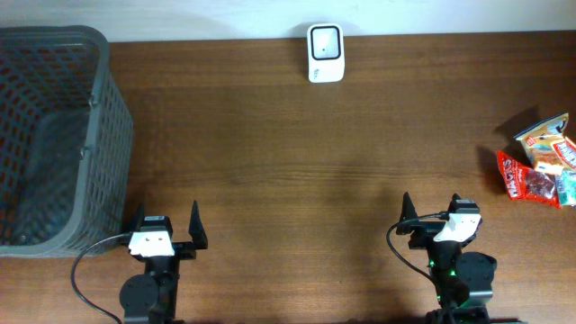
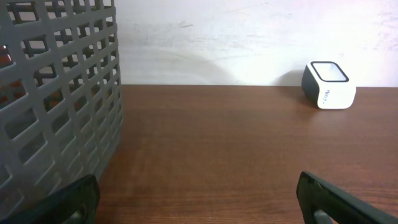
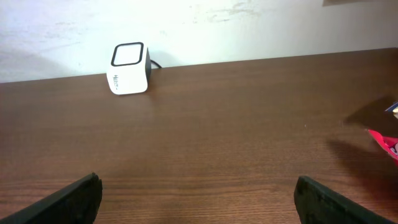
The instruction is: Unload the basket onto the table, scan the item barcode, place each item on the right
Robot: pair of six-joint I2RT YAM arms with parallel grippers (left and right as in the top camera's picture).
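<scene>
A small white barcode scanner (image 1: pixel 325 53) with a dark window stands at the table's far edge, middle; it also shows far right in the left wrist view as the scanner (image 2: pixel 328 85) and far left in the right wrist view as the scanner (image 3: pixel 129 77). Snack packets (image 1: pixel 543 172), red and orange, lie in a pile at the right edge; a red corner of a packet (image 3: pixel 387 143) shows in the right wrist view. My left gripper (image 1: pixel 167 225) rests open near the front left, holding nothing. My right gripper (image 1: pixel 431 212) rests open near the front right, well left of the packets.
A large dark grey mesh basket (image 1: pixel 56 135) fills the left side of the table, just left of my left gripper; its wall (image 2: pixel 56 93) looms close in the left wrist view. Brown wooden tabletop (image 1: pixel 297 171) lies between grippers and scanner.
</scene>
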